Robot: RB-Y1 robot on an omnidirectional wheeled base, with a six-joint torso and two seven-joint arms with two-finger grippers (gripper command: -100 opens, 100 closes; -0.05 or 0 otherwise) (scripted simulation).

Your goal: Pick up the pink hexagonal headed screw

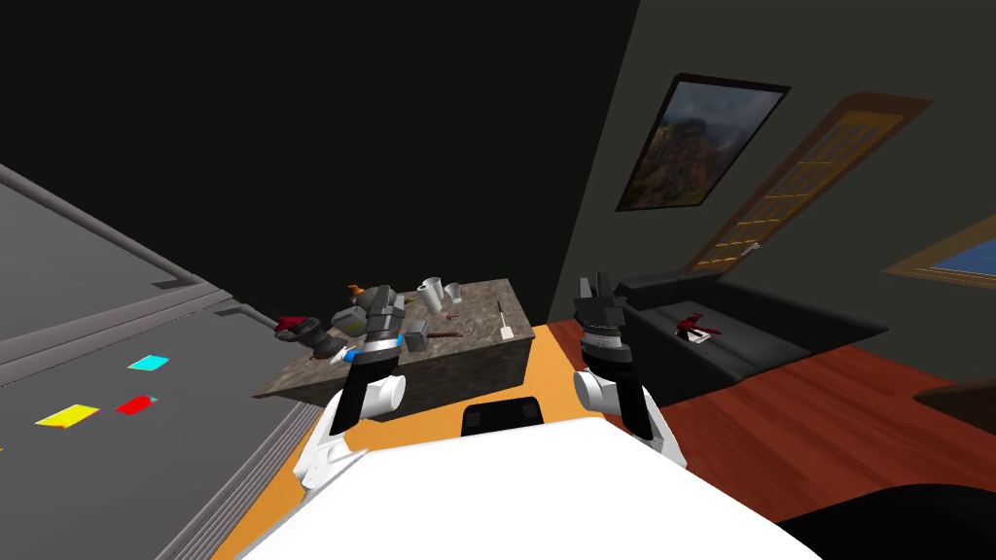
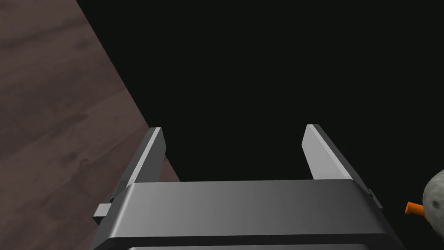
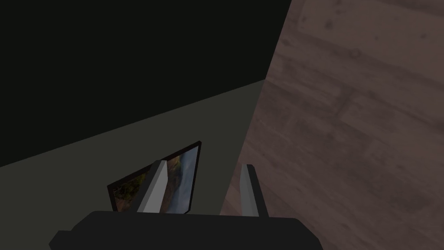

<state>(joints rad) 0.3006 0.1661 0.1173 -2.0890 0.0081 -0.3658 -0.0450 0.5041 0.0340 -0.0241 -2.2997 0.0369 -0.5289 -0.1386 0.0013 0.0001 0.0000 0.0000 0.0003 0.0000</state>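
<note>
Approach stage, nothing grasped yet. Hovering the left gripper (image 1: 381,292) above the left half of the stone-topped table (image 1: 457,374); showing its fingers (image 2: 149,152) spread wide in the left wrist view, clamping nothing, pointing off past the table into a black area, with a grey rounded thing (image 2: 435,195) just beside. Hanging the right gripper (image 1: 593,284) off the table's right end, fingers (image 3: 157,186) parted by a narrower gap, likewise empty. Reading the pink screw (image 1: 445,333) as the small pinkish piece lying flat on the tabletop, just beyond the handle of a grey-headed hammer; guessing only, being too small for checking a hex head. Placing it to the right of the left gripper, with white cups (image 1: 431,289) beyond. Rating the left arm as the nearer one. Expecting the coming move to be needing a downward wrist tilt, a short shift right, and fingers straddling the shank crosswise, avoiding the hammer head.
</note>
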